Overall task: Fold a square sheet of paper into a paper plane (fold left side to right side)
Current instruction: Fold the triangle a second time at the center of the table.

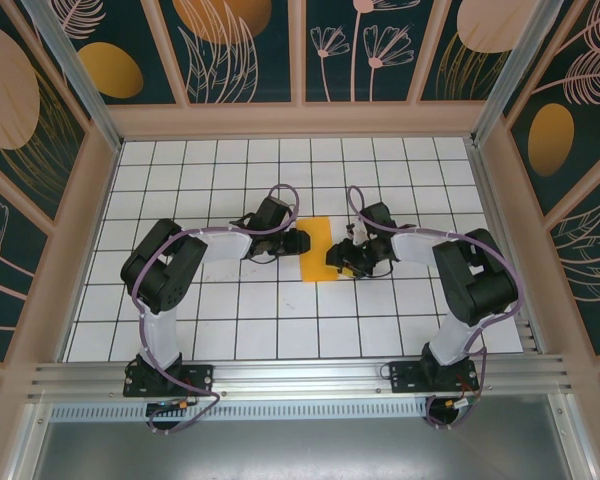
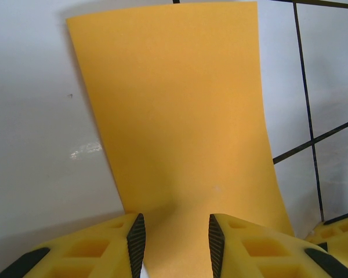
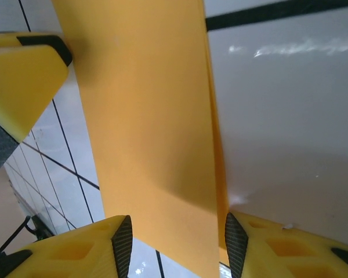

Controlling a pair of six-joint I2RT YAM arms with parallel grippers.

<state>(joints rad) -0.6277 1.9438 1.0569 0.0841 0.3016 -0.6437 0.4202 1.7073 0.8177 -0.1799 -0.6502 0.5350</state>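
Paper lies flat on the white tiles as a narrow orange strip, its long axis running straight away from the arm bases. About the strip's middle the two grippers stand one on either long side. The left gripper is at its left edge and the right gripper at its right edge, slightly nearer the bases, so neither arm is clearly the closer one. Seen from the left wrist, the left gripper's jaws are partly apart with orange sheet showing in the gap and nothing pinched between the pads. The right gripper is the same, jaws apart and astride the strip. A second layer shows along one long edge there, so the left-to-right fold looks already laid over. Beyond both grippers the far end of the paper runs free and flat. Any pressing or creasing to come would, I judge, have to travel along that long axis.
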